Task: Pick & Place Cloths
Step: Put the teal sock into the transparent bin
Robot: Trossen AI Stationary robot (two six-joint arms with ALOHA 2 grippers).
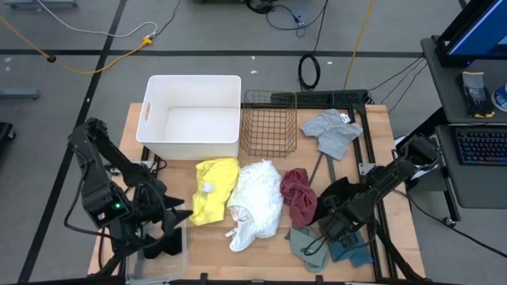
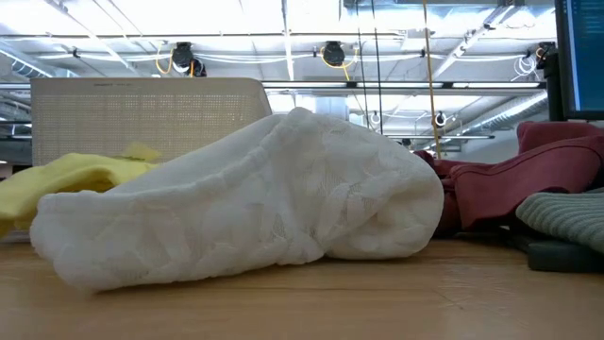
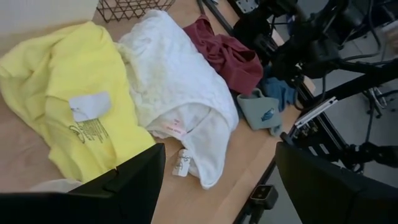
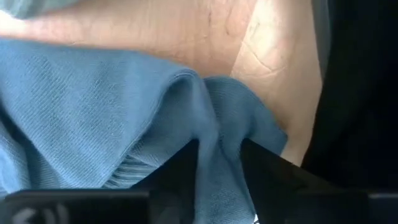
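Seven cloths lie on the worktop (image 1: 396,237): yellow (image 1: 215,188), white (image 1: 255,202), maroon (image 1: 298,194), black (image 1: 339,190), grey (image 1: 333,131), sage (image 1: 305,244), teal (image 1: 352,249). Right tool (image 4: 217,165) is closing on the teal cloth; left tool (image 3: 217,180) stands apart.

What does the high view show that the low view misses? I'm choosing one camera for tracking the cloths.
Of the two, only the high view shows the wire basket, grey cloth, teal cloth, and both arms, the right hand down at the teal cloth. Only the low view shows the ceiling lights beyond the table. Both show the yellow cloth, white cloth and maroon cloth.
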